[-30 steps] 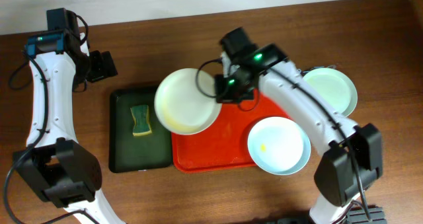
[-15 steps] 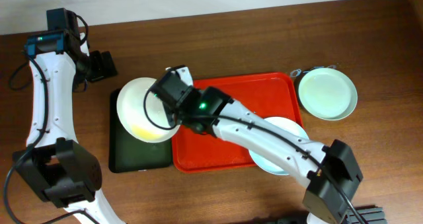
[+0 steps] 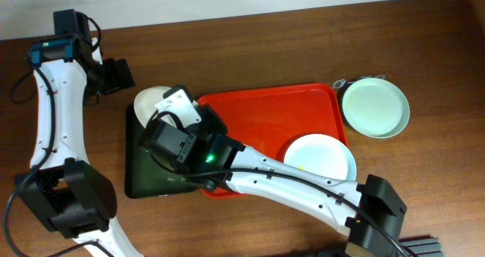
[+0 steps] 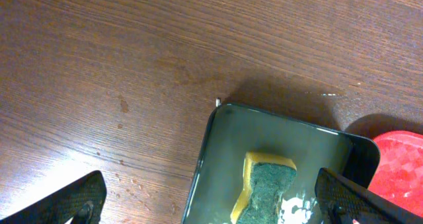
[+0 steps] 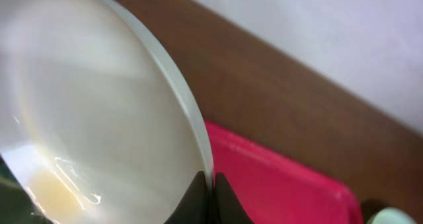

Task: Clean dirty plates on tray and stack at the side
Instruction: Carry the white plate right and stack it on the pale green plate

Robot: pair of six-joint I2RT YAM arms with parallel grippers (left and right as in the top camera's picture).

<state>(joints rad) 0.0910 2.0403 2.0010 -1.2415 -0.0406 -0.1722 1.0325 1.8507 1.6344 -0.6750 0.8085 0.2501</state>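
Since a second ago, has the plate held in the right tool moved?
Yes. The plate has moved left, from the red tray's left edge to above the dark green tray.

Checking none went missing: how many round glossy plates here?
3 plates: one on the table beside the red-orange plastic tray, one on that tray, one in the right gripper over the dark green tray.

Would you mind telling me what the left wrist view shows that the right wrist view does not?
Only the left wrist view: the sponge lying in the dark green tray, framed by the open left gripper. Only the right wrist view: the right gripper shut on the rim of a plate with a yellow smear, and the pale wall behind. Both: the brown table and part of the red tray.
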